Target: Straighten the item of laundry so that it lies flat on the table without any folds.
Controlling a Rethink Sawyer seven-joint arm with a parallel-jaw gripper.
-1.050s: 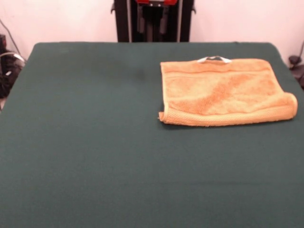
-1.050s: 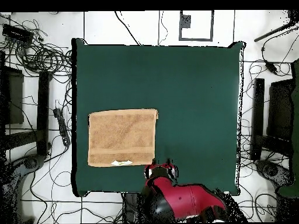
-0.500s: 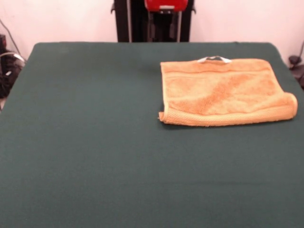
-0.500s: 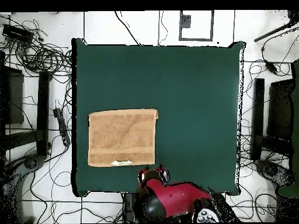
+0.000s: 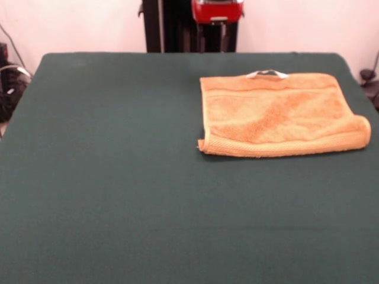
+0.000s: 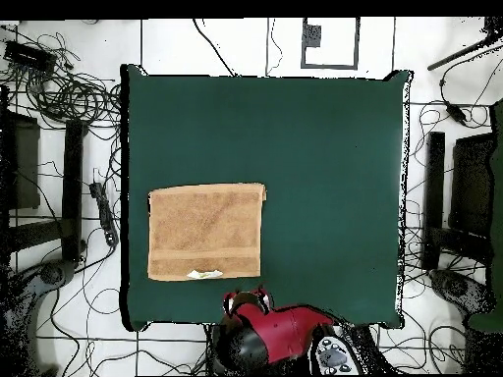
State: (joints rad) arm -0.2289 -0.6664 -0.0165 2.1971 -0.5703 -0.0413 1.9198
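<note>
Orange-tan terry makes up the towel [image 5: 281,115], which in the front view lies on the dark green surface [image 5: 118,177], below and right of the red arm [image 5: 216,10] at the top edge. Its white tag [image 5: 267,74] sits at the edge nearest the arm. The opposite, near edge is rolled into a thick hem that curls up at the right corner, so the cloth is not fully flat there. A darker diagonal streak crosses the pile. The tool itself can be made out in this view as two dark fingers below the red housing, between black uprights.

Looking straight down, the tool [image 6: 246,296] shows as red-and-black tips at the surface's [image 6: 324,177] bottom edge, at the end of the arm [image 6: 280,334]. It is open wide. The towel [image 6: 206,231] lies up and to the left of the tool, apart from it, close to the surface's left edge. The tag [image 6: 204,274] and a woven band run along the towel edge that faces the tool. Cables [image 6: 59,88] trail on the floor beyond the surface's sides.
</note>
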